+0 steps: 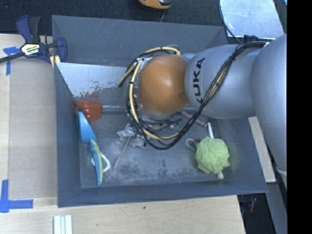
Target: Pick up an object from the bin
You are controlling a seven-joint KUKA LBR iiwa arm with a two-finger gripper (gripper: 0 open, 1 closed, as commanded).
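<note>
The pincer [130,134], open or closed one cannot tell under the orange wrist cover [163,84], is hanging low in the grey bin [146,199], with nothing seen lifted yet, between a blue brush [86,129] and a green fuzzy scrubber [212,155], both lying apart from it.

I read one brand name, KUKA, in dark capital letters running sideways on the silver arm [229,82], on its rounded end just right of the orange wrist cover [163,84], mid-scene.

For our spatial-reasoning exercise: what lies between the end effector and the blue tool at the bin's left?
A crumpled silvery piece of plastic and a thin cord on the bin floor, seen in the camera view; the end effector and blue tool are apart.
</note>
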